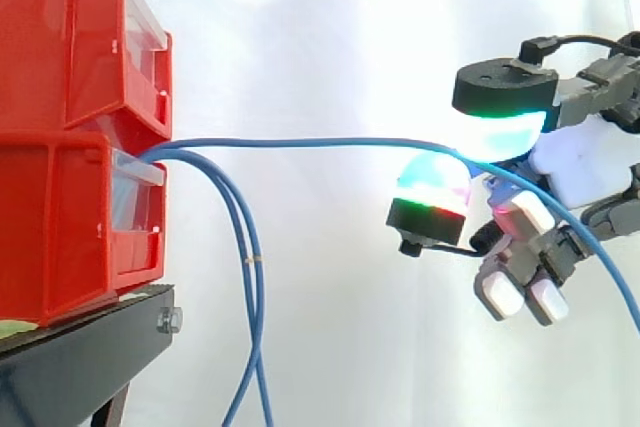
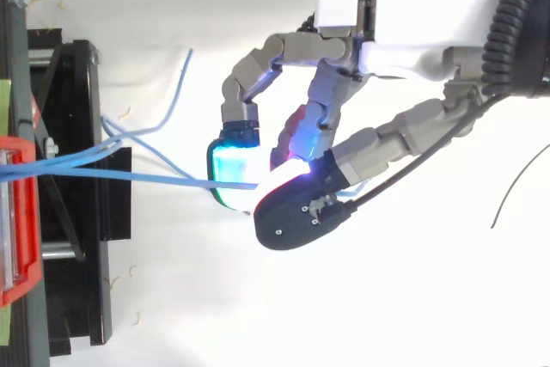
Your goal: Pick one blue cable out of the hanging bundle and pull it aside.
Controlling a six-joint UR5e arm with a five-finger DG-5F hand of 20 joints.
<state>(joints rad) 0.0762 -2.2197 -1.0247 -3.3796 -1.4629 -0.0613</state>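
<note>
From the bins [image 1: 80, 137] one cable [image 1: 300, 143] runs nearly level to the right — its long axis across the view — into the hand [image 1: 585, 162], fingers [image 1: 500, 127] pinching it. Side view: the bundle [image 1: 252, 297] hangs down. Top view: the cable crosses a cyan pad [image 2: 228, 161].

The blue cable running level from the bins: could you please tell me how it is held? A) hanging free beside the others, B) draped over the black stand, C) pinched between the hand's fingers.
C: the blue cable runs from the red bins across to the hand, whose glowing fingers close on it from above and below, while the other cables hang down.
</note>
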